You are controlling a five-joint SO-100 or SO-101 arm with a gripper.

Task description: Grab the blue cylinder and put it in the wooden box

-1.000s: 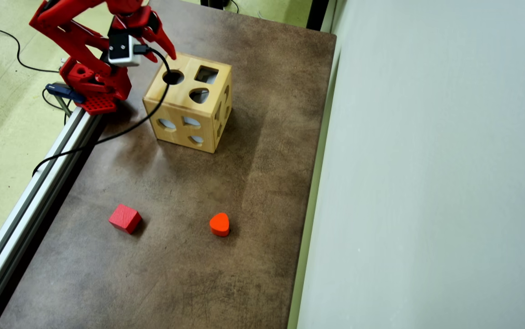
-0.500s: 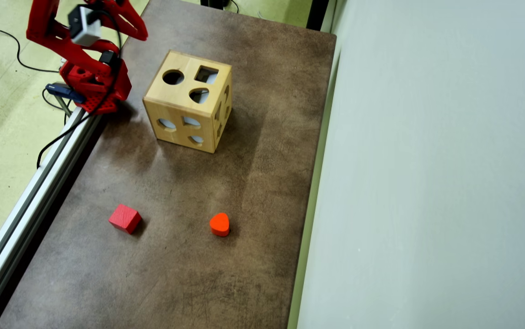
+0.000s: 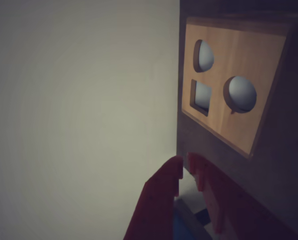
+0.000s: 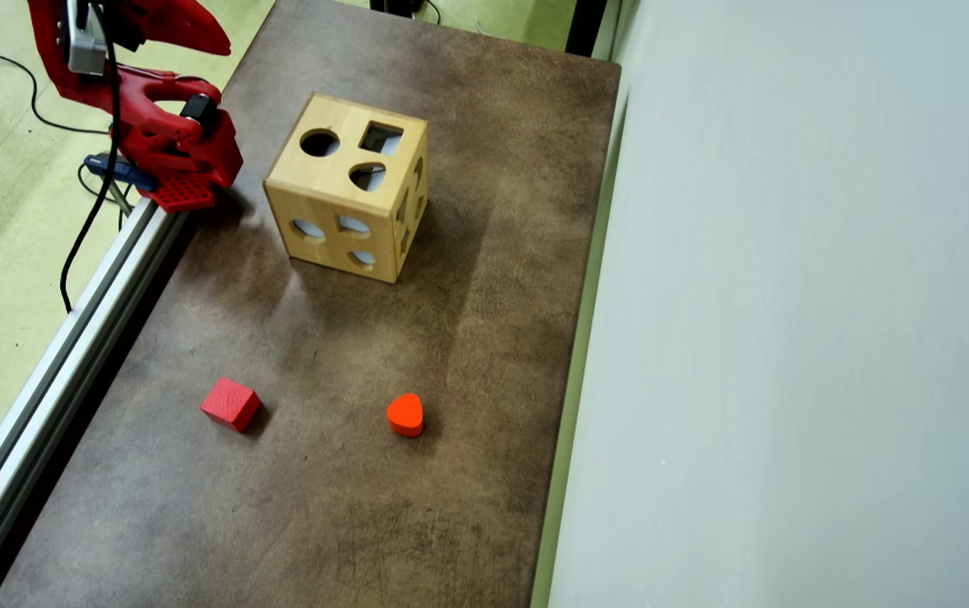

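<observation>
No blue cylinder is visible on the table (image 4: 468, 338) in the overhead view, and none in the wrist view. My judgement is that it is already inside the box (image 4: 348, 187), but the holes do not show it clearly, so I cannot confirm.

The gripper (image 3: 185, 167) holds nothing; its red fingers (image 3: 163, 187) are almost pressed together, with only a thin gap between the tips. In the overhead view the arm (image 4: 134, 93) is folded near its base, at about 10 o'clock from the box and apart from it.

If the cylinder is inside, nothing of the task is left. A red cube (image 4: 231, 404) and an orange heart (image 4: 405, 415) lie at about 6 o'clock from the box, well apart from it and from each other. Nothing stands in the way.
</observation>
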